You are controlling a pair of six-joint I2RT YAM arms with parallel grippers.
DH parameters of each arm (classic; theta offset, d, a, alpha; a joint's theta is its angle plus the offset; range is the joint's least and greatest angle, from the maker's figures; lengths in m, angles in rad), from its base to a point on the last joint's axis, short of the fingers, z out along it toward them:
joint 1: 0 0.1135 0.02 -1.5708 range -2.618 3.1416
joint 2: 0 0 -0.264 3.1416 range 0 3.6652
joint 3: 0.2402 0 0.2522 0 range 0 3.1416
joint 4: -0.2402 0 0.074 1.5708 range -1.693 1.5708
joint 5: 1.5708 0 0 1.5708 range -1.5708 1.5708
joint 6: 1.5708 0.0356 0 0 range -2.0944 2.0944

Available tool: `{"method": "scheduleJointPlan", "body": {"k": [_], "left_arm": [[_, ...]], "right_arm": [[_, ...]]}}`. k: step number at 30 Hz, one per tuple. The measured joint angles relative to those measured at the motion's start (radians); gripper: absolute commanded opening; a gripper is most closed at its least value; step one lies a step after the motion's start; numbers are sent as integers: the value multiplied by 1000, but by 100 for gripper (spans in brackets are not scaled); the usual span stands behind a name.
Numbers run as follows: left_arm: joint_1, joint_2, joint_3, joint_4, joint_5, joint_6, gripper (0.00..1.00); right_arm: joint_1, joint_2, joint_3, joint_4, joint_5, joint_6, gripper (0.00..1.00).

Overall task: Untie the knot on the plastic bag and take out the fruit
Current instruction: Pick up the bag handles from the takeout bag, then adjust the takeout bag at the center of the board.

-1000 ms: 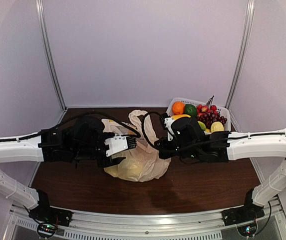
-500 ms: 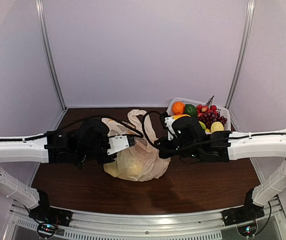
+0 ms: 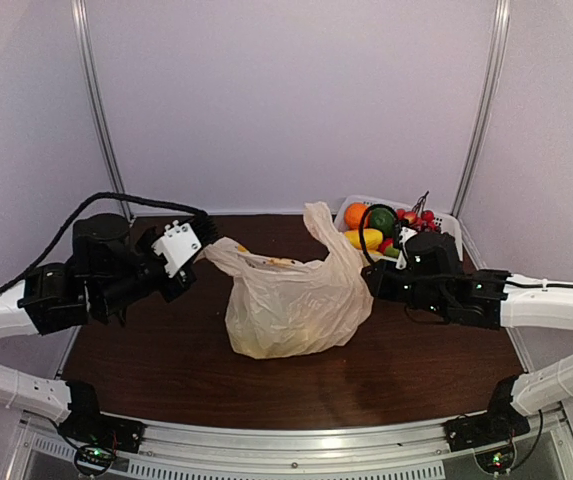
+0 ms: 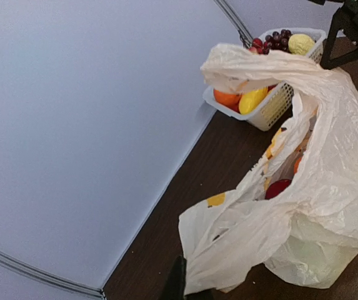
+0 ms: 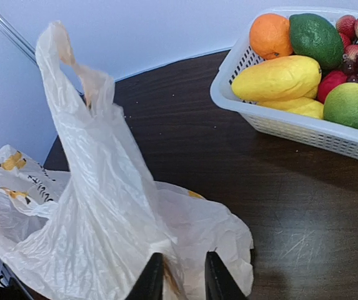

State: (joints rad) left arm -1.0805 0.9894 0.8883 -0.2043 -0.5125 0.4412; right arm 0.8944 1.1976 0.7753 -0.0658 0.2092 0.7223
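The cream plastic bag [image 3: 291, 305] stands on the table's middle, its mouth pulled wide. My left gripper [image 3: 201, 250] is shut on the bag's left handle and holds it up; in the left wrist view the plastic [image 4: 328, 187] runs into that gripper [image 4: 188, 289]. The other handle [image 3: 316, 218] sticks up loose. No knot is in view; the two handles stand apart. Fruit shows inside the bag, a round red piece [image 4: 278, 187] among them. My right gripper [image 5: 180, 279] is at the bag's right side [image 5: 104, 212], jaws a little apart with plastic lying between them.
A white lattice basket [image 3: 448, 222] stands at the back right behind the right arm, holding an orange, a green fruit, a long yellow mango [image 5: 277, 77] and dark grapes. Dark wooden tabletop [image 3: 396, 370] lies in front of the bag. Walls close off the back and sides.
My left gripper closed on the bag's handle and drew it back to the left and up. The right arm pulled away to the right and its jaws parted. The bag now stands taller and wider.
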Motion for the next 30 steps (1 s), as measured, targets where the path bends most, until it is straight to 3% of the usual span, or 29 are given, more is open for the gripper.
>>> {"method": "scheduleJointPlan", "body": {"k": [5,9,11,16,20,30], "left_arm": [[1,-84,-26,23,98,-6,0],[1,-71,-26,17,158,-13,0],[1,-59,-26,12,181,-19,0],[1,-35,-26,1,229,-33,0],[1,-32,-26,1,244,-43,0],[1,-31,-26,1,256,-55,0]], "right_arm": [[-26,-39,5,-58,21,1,53],[-27,-40,106,-175,29,-76,74],[-27,-40,175,-221,25,-116,80],[-27,8,407,-328,-6,-231,80],[-27,125,570,-401,-31,-301,73],[-28,414,777,-501,-196,-388,68]]}}
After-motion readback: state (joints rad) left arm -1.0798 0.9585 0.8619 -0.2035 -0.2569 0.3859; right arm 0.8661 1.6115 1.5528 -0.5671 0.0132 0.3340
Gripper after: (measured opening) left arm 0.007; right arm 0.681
